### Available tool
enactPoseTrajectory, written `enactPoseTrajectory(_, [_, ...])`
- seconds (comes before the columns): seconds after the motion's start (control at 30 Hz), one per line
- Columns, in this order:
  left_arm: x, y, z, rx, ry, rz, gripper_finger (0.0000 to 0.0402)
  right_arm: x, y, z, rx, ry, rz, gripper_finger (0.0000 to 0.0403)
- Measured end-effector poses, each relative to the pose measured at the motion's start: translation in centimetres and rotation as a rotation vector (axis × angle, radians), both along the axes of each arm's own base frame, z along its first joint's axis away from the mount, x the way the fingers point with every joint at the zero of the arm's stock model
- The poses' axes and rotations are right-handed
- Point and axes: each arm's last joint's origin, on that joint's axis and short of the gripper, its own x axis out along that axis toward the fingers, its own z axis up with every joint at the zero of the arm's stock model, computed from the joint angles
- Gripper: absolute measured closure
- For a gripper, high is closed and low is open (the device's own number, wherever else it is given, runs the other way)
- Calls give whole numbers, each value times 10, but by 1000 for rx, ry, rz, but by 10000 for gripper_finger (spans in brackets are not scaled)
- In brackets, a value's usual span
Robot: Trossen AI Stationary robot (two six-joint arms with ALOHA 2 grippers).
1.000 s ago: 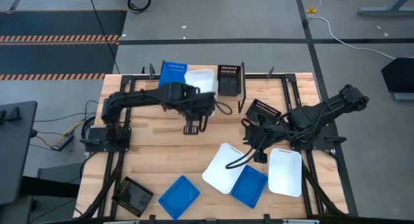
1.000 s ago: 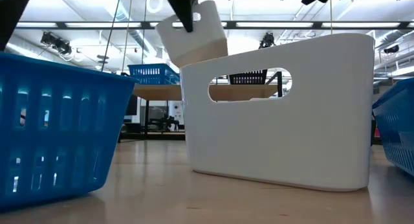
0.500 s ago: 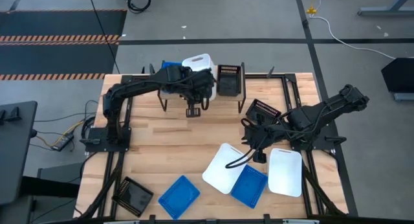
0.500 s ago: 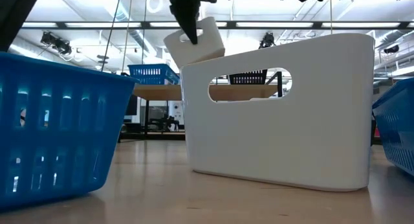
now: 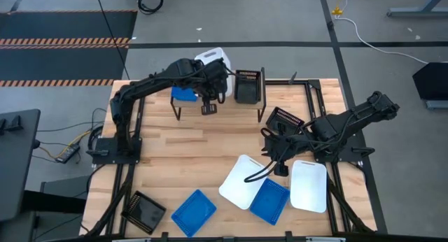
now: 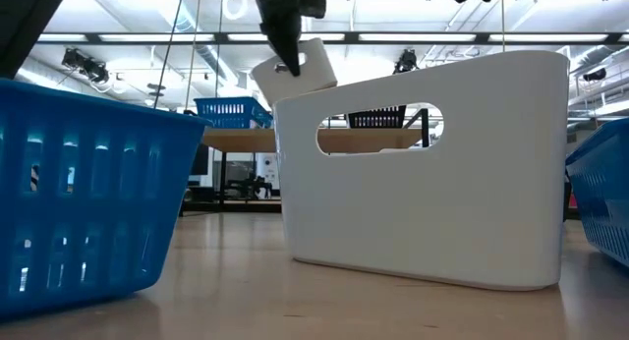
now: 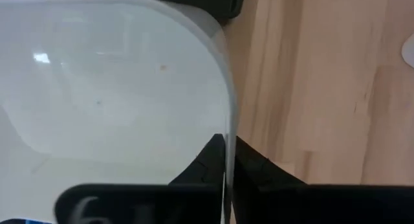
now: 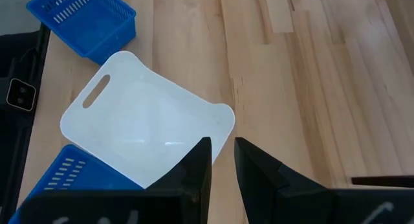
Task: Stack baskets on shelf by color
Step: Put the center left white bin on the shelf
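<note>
White basket hanging tilted from left gripper, fingers pinching its rim, over shelf middle, beside blue basket. Right gripper waiting, slightly spread.

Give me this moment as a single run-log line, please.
left gripper: shut on white basket, over shelf | right gripper: idle, slightly open, above table

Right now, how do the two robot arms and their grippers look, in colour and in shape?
Both arms are black and jointed. The left gripper has two dark, wedge-shaped fingers that taper to narrow tips. The right gripper has the same dark pointed fingers. A black cable loops beside the right arm, and pale, blurred lettering shows on each wrist housing.
</note>
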Motion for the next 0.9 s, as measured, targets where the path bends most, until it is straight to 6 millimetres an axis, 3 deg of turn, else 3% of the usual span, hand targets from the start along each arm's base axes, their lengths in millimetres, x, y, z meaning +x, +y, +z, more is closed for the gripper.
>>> enactPoseTrajectory(0.5, [2, 0, 1, 5, -14, -18, 305, 0, 0, 0, -8, 1, 9, 328])
enactPoseTrajectory(0.9, [3, 0, 1, -14, -44, 39, 296, 0, 0, 0, -12, 2, 14, 328])
